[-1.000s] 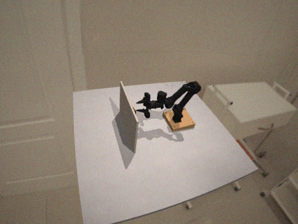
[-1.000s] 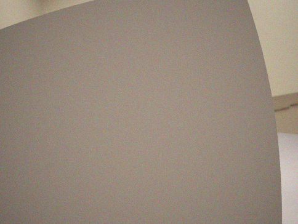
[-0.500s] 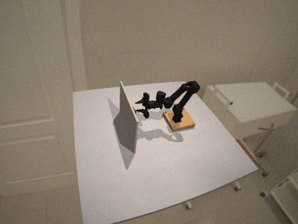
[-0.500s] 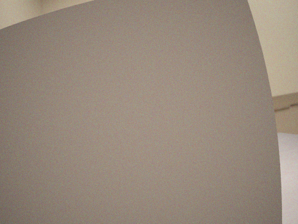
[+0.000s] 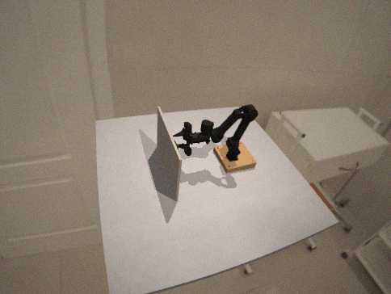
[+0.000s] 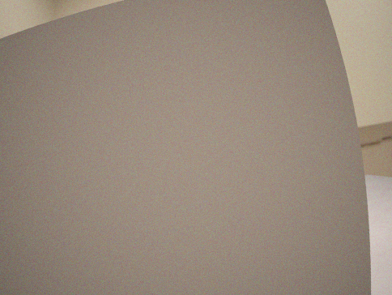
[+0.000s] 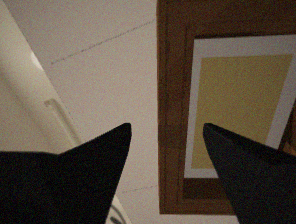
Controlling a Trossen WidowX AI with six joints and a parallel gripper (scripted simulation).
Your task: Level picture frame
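The picture frame (image 7: 170,75) has brown wood, a white mat and a yellow picture. It fills the right of the wrist view, its left side upright there. In the top view it is nearly all hidden behind the upright panel (image 5: 165,171) (image 6: 182,142). My gripper (image 5: 176,140) (image 7: 166,128) is open at the panel's front side. In the wrist view the frame's left edge shows between the two separated fingertips, and the right finger overlaps the picture. I cannot tell whether a finger touches the frame. The screw and notched strip are hidden, and the frame's tilt against level cannot be told.
The panel stands on the white table (image 5: 210,226). The arm's wooden base (image 5: 241,162) is on the table to the right of the panel in the top view. A white cart (image 5: 323,133) stands beyond the table's right edge. The panel's plain back fills most of the exterior view.
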